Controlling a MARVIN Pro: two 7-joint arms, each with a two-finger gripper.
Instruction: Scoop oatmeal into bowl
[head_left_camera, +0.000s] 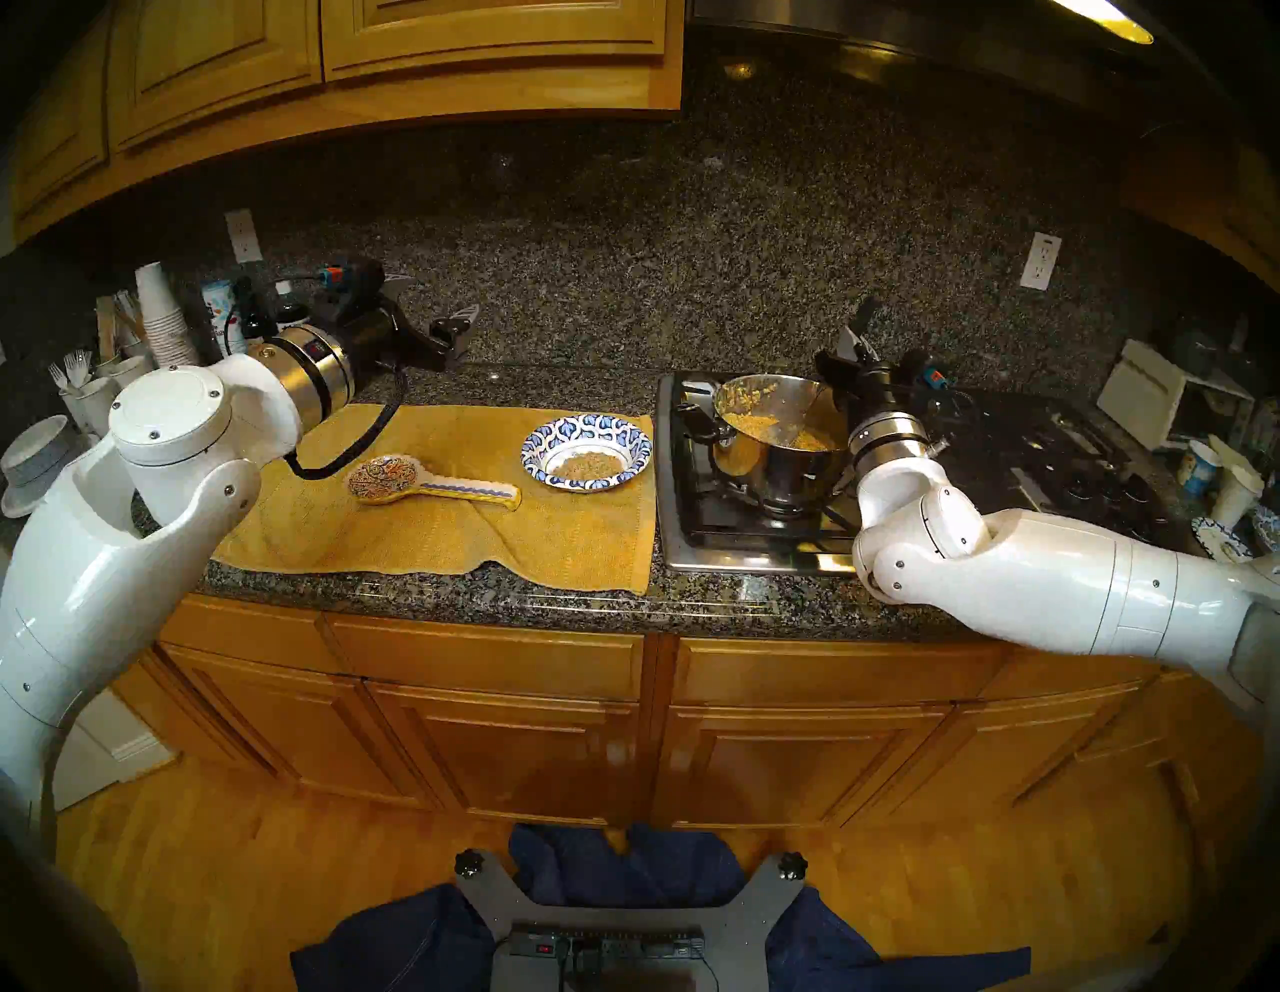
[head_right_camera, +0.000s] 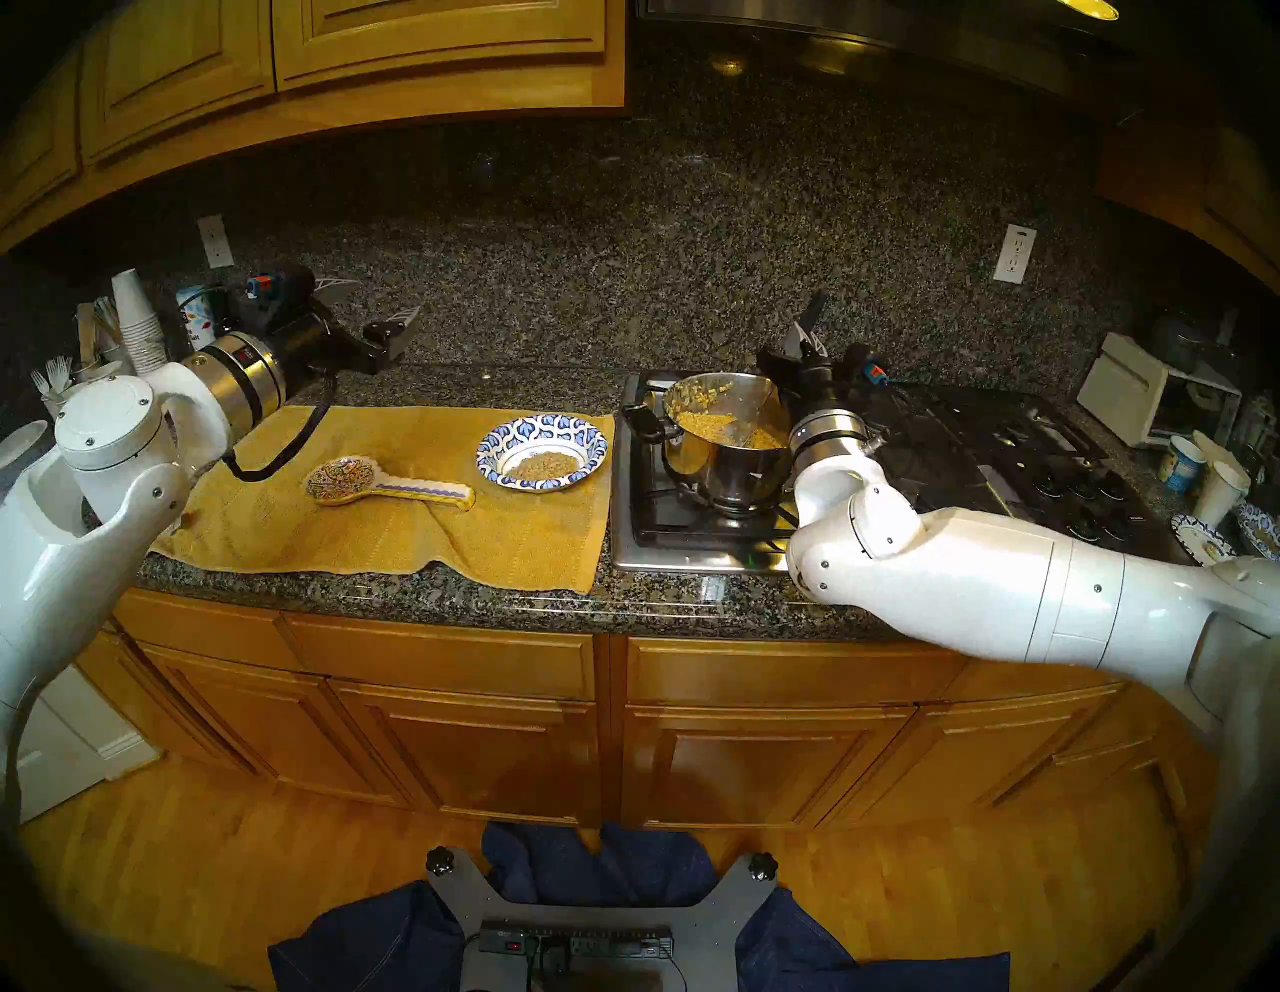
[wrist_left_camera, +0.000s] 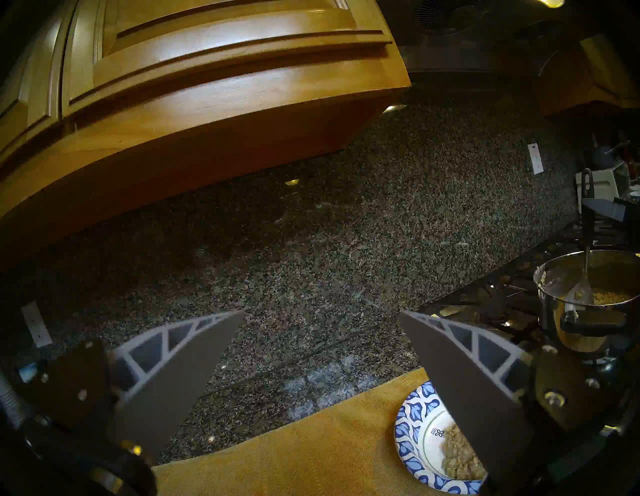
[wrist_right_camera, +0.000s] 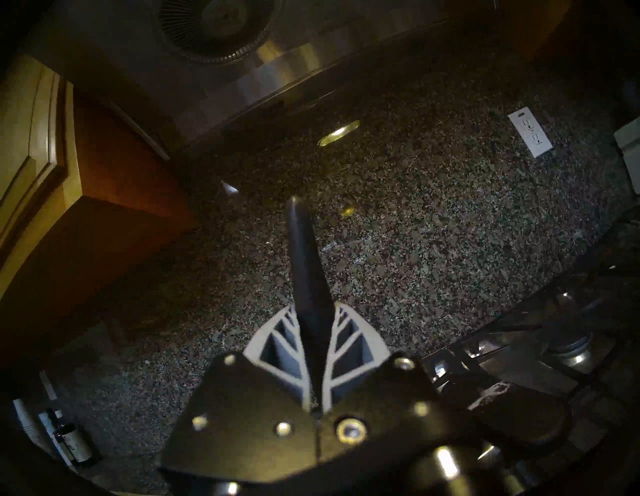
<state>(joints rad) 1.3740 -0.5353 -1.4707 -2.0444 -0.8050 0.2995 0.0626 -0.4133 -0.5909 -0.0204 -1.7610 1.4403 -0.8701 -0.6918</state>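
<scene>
The blue-and-white leaf-rimmed bowl (head_left_camera: 587, 454) (head_right_camera: 541, 450) sits on a yellow towel (head_left_camera: 450, 533) and holds a flat portion of oatmeal (head_left_camera: 587, 467) (wrist_left_camera: 459, 453). To its right a steel pot (head_left_camera: 776, 450) (wrist_left_camera: 588, 277) stands on the stove with more tan-yellow oatmeal (head_left_camera: 762, 421) inside. My right gripper (head_left_camera: 853, 343) (wrist_right_camera: 313, 311) is above the pot's right rim, shut on the black handle (wrist_right_camera: 306, 270) of a spoon. The spoon's shaft (head_left_camera: 807, 419) slants down into the pot. My left gripper (head_left_camera: 443, 296) (wrist_left_camera: 322, 313) hovers open and empty at the back left, apart from the bowl.
A painted spoon rest (head_left_camera: 429, 481) lies on the towel left of the bowl. The stove (head_left_camera: 748, 540) has black grates. Stacked paper cups (head_left_camera: 159, 319) and utensils crowd the far left; cups and a white box (head_left_camera: 1143, 395) sit at the far right. Upper cabinets overhang the backsplash.
</scene>
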